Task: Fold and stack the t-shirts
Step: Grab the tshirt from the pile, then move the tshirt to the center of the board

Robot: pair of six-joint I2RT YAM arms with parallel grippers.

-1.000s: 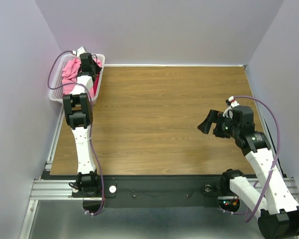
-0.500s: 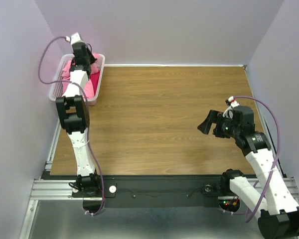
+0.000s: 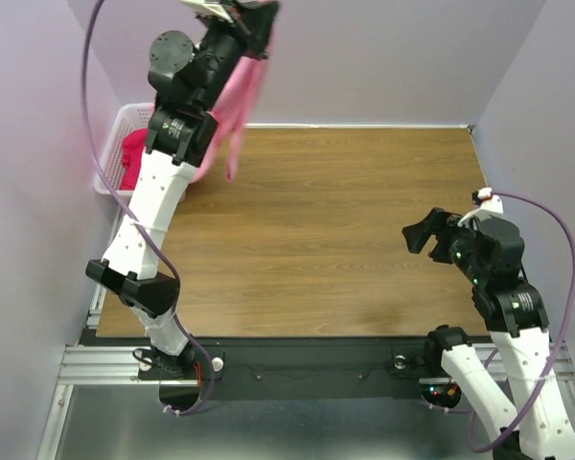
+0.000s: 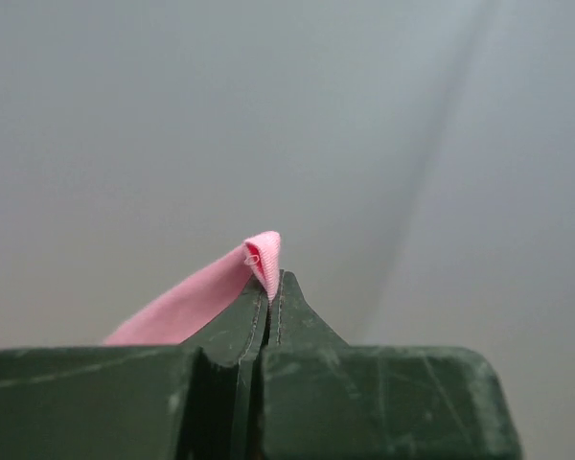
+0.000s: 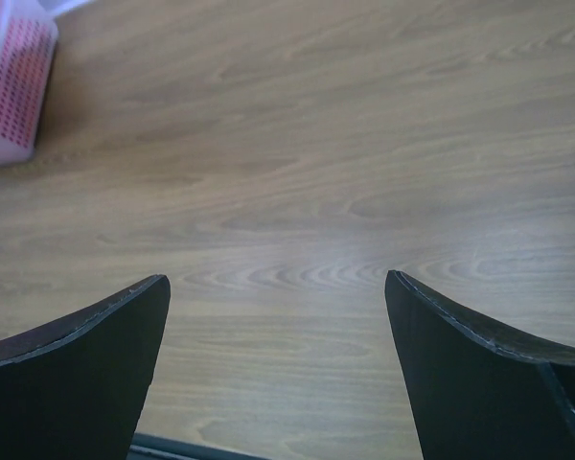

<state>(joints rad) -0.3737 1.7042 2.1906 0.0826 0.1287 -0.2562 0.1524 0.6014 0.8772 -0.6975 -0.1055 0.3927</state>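
My left gripper is raised high at the back left and is shut on a fold of the light pink t-shirt, which hangs from it down to the table's back left corner. In the left wrist view the pink fold sticks out between my closed fingertips, and my left gripper faces the grey wall. The crimson red t-shirt lies in the white basket. My right gripper is open and empty above the table's right side; in the right wrist view it shows only bare wood between its fingers.
The white lattice basket stands at the back left corner and shows in the right wrist view too. The wooden table is walled in by grey panels at the back and both sides.
My left arm has swung up and right out of the basket, lifting the pink t-shirt high into the air. My right gripper has shifted slightly to the right.
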